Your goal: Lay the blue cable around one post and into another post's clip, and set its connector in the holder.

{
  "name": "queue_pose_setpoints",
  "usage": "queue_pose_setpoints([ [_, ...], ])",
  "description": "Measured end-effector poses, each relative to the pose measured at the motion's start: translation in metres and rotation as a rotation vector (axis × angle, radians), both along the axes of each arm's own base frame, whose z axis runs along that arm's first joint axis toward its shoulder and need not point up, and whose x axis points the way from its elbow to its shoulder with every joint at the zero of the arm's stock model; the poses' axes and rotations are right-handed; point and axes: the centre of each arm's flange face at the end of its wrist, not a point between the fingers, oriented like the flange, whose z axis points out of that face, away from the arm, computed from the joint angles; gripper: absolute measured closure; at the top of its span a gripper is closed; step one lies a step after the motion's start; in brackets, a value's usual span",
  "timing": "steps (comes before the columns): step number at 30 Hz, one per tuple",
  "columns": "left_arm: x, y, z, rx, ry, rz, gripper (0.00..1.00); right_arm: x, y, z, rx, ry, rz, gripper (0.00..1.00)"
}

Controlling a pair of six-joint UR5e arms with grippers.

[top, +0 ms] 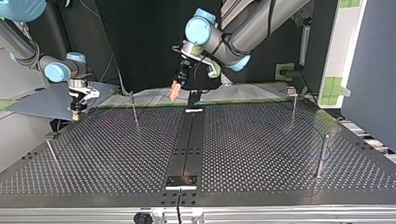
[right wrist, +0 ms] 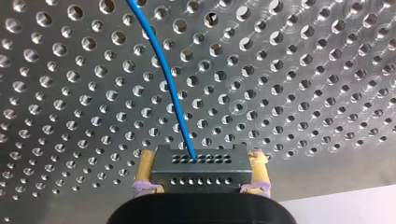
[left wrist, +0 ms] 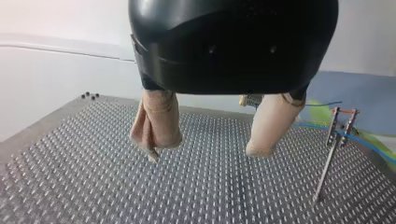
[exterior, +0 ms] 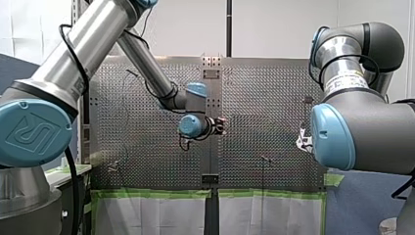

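My right hand [right wrist: 203, 158] pinches the dark connector [right wrist: 201, 173] between its yellow pads [right wrist: 145, 163]. The blue cable [right wrist: 163, 70] leaves the connector's holed face and arcs away over the perforated table [right wrist: 303, 93]. In the left wrist view, my left hand [left wrist: 207, 149] hangs above the table with its beige pads [left wrist: 159, 123] spread wide apart. Beyond and to one side of it stands a thin post [left wrist: 327, 163]. The blue cable crosses at the post's clip [left wrist: 343, 123], though I cannot tell whether it is seated there.
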Motion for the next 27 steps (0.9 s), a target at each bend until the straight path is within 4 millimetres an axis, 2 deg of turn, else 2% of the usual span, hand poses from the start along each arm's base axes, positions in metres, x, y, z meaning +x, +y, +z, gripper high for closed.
queue_pose_setpoints([
  [11, 0.015, 0.064, 0.025, -0.101, -0.022, 0.192, 0.0, -0.002, 0.0, -0.01, 0.004, -0.006, -0.001, 1.0],
  [17, 0.023, 0.106, 0.041, -0.199, -0.059, 0.315, 0.0, -0.004, 0.0, -0.011, 0.005, -0.009, -0.004, 1.0],
  [27, 0.023, 0.169, 0.059, -0.332, -0.095, 0.455, 0.0, -0.004, 0.0, -0.012, 0.007, -0.01, -0.004, 1.0],
])
